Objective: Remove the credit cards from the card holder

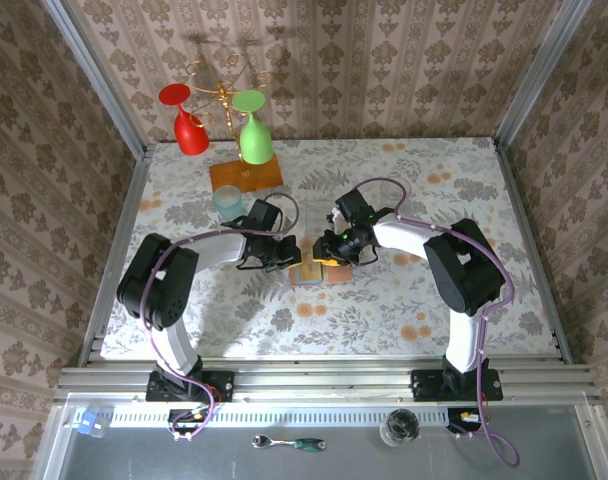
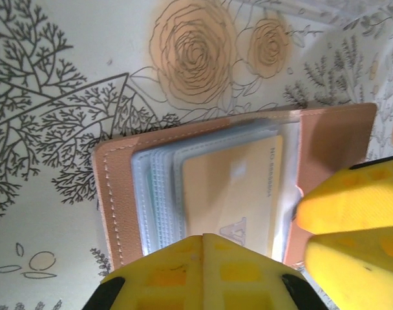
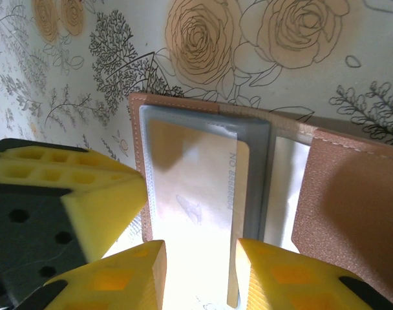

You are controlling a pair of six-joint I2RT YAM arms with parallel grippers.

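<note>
Card holder (image 1: 319,273) is lying open and flat on the flowered surface (image 1: 434,190), between the tips of the two arms. Its tan-pink leather is showing at both ends, with stitching running along one border. A stack of clear plastic sleeves (image 2: 159,194) is fanning out across its middle over a blue-grey lining. A tan card (image 2: 229,194) is sitting face up in the topmost sleeve, with a printed number running along one edge. Whether the sleeves beneath are holding more cards is unclear.

The left pincer (image 2: 203,237) is pointing at the holder from its left side, yellow fingers pressed together. Its tip is sitting over the edge of the sleeves; whether it is bearing down on them I cannot tell.

The right pincer (image 3: 200,244) is pointing in from the holder's right side. Its fingers are standing apart and straddling the near end of the sleeved card. Whether they are clamping it I cannot tell.

Well beyond the holder, toward the back wall, a glass rack (image 1: 246,175) is holding a red glass (image 1: 189,125) and a green glass (image 1: 254,135) upside down. A pale blue tumbler (image 1: 227,203) is standing between the rack's base and the holder.
</note>
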